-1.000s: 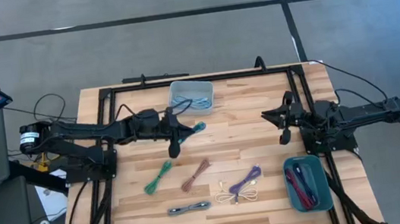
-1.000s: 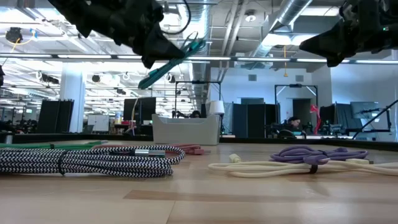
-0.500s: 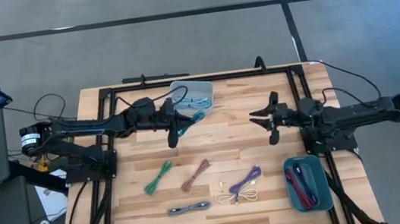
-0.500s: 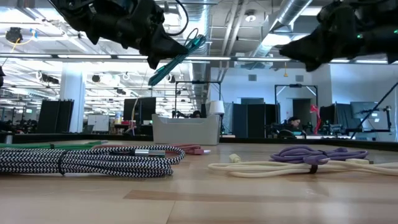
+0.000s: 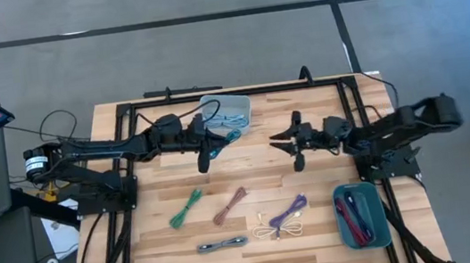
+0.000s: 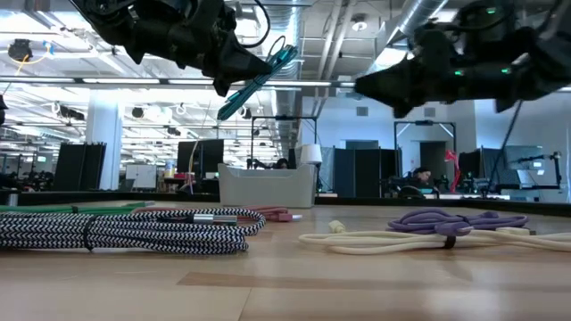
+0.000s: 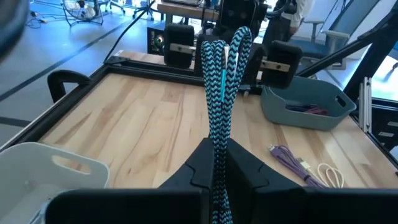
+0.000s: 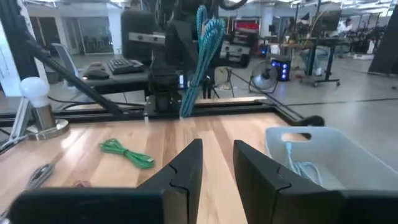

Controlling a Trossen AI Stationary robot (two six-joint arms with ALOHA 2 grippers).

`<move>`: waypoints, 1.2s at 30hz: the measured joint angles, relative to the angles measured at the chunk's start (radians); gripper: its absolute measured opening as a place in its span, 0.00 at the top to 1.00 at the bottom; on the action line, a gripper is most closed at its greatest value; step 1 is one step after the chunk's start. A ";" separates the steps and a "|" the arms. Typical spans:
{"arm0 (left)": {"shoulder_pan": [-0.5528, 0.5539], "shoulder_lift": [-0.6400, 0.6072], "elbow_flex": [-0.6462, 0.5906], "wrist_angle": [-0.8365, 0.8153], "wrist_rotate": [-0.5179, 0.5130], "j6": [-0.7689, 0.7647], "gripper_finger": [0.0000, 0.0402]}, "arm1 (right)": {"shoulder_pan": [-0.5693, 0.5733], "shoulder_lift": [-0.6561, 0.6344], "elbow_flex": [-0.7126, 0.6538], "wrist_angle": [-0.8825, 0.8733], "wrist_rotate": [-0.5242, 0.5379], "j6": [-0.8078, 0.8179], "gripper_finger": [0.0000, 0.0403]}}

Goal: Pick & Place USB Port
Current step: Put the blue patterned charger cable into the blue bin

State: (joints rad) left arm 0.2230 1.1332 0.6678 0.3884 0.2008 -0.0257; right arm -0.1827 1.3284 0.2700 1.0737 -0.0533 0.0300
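Evidently the step in hand is a hand-over of the teal braided cable (image 5: 221, 144), which the left claw (image 5: 207, 153) is gripping tightly and holding in the air just beside the near edge of the pale grey bin (image 5: 226, 112) at the back of the worktop (image 5: 315, 193). To do it well, the left claw should be holding the dangling bundle still until the right claw has gripped it, so that it is not falling onto the wood. The left arm is stretching out level from its base, wrist turned so the cable is standing up between the fingers in its wrist view. The right claw (image 5: 294, 141) is hovering above the worktop's middle, near the left claw, its fingers parted and holding nothing, pointing toward the cable.
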 joint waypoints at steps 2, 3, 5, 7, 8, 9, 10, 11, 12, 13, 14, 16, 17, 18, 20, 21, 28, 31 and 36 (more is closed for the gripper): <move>0.000 0.000 0.000 0.000 0.000 0.000 0.96 | 0.009 0.063 0.054 0.013 -0.001 0.005 0.80; 0.000 0.000 0.000 0.000 0.000 0.000 0.96 | 0.015 0.093 0.085 0.015 -0.001 0.005 0.80; 0.000 0.000 0.000 -0.001 0.000 0.000 0.96 | 0.029 0.146 0.146 0.015 -0.001 0.005 0.80; 0.000 0.001 0.000 -0.004 0.000 0.000 0.96 | 0.046 0.192 0.199 0.014 -0.002 0.005 0.80; 0.000 0.001 0.000 -0.006 0.000 0.000 0.96 | 0.052 0.212 0.220 0.012 -0.003 0.005 0.80; 0.000 0.001 0.000 -0.006 0.000 0.000 0.96 | 0.055 0.230 0.239 0.012 -0.002 0.005 0.80; 0.000 0.001 0.000 -0.006 0.000 0.000 0.96 | 0.059 0.244 0.253 0.011 -0.003 0.002 0.80; 0.000 0.001 0.000 -0.006 0.000 0.000 0.96 | 0.060 0.255 0.264 0.010 -0.002 0.001 0.80; 0.000 0.001 0.000 -0.006 0.000 0.000 0.96 | 0.060 0.266 0.276 0.009 -0.002 0.001 0.80; 0.000 0.001 0.000 -0.006 0.000 0.000 0.96 | 0.060 0.276 0.285 0.010 -0.002 0.001 0.80; 0.000 0.001 -0.001 -0.006 0.000 0.000 0.96 | 0.060 0.284 0.293 0.012 -0.001 0.001 0.80; 0.000 0.001 -0.010 -0.006 -0.001 0.000 0.96 | 0.060 0.295 0.311 0.011 0.000 0.000 0.80; 0.000 0.002 -0.015 -0.007 -0.001 0.000 0.96 | 0.060 0.298 0.321 0.011 0.001 0.000 0.80; 0.000 0.002 -0.020 -0.008 -0.001 -0.001 0.96 | 0.060 0.296 0.326 0.011 0.001 0.000 0.80; 0.000 0.002 -0.032 -0.005 -0.001 -0.002 0.96 | 0.060 0.300 0.345 0.013 0.001 -0.002 0.80; 0.000 0.002 -0.037 -0.007 -0.001 -0.005 0.96 | 0.060 0.301 0.352 0.014 0.001 -0.003 0.80; 0.000 0.002 -0.045 -0.003 -0.015 -0.008 0.96 | 0.057 0.314 0.401 -0.028 -0.001 -0.003 0.80; 0.000 0.002 -0.045 0.002 -0.014 -0.008 0.96 | 0.058 0.313 0.419 -0.072 0.000 -0.006 0.80; 0.000 0.002 -0.045 0.002 -0.014 -0.008 0.96 | 0.058 0.314 0.432 -0.075 0.001 -0.029 0.84</move>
State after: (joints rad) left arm 0.2230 1.1351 0.6224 0.3904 0.1871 -0.0341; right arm -0.1246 1.6421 0.7021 0.9992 -0.0521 0.0010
